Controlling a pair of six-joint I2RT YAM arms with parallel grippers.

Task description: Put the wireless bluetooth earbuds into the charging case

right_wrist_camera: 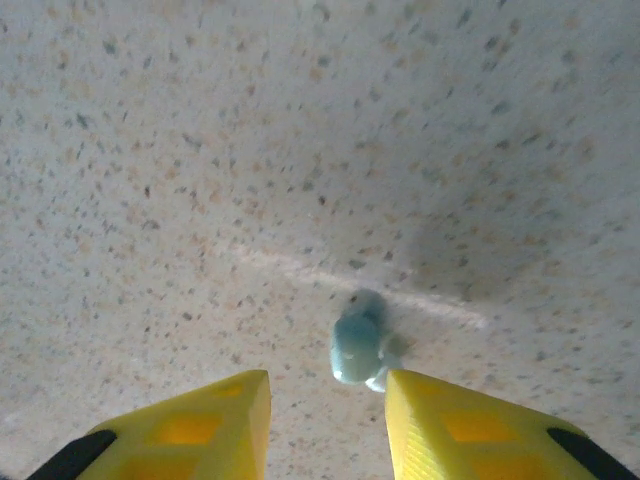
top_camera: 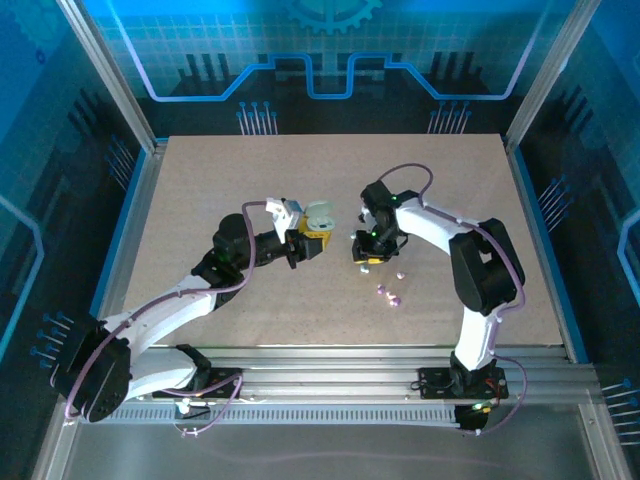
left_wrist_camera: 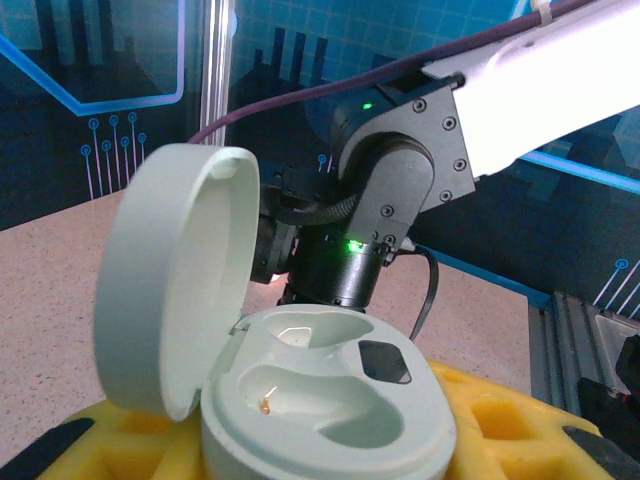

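My left gripper (top_camera: 308, 244) is shut on the pale mint charging case (top_camera: 318, 214), holding it above the table's middle. In the left wrist view the case (left_wrist_camera: 330, 400) sits between the yellow fingers (left_wrist_camera: 510, 420). Its lid (left_wrist_camera: 175, 280) is swung open to the left, and both wells are empty. My right gripper (top_camera: 367, 254) points down at the table just right of the case. Its jaws (right_wrist_camera: 328, 388) are open, and a pale mint earbud (right_wrist_camera: 357, 345) lies on the table just ahead of the tips, close to the right finger (right_wrist_camera: 470, 425). Four pinkish and lilac earbuds (top_camera: 388, 294) lie nearer the front.
The right arm's black wrist (left_wrist_camera: 385, 210) and its purple cable stand close behind the open case. The speckled tabletop (top_camera: 200, 200) has free room at the left and back. An aluminium rail (top_camera: 350, 365) runs along the near edge.
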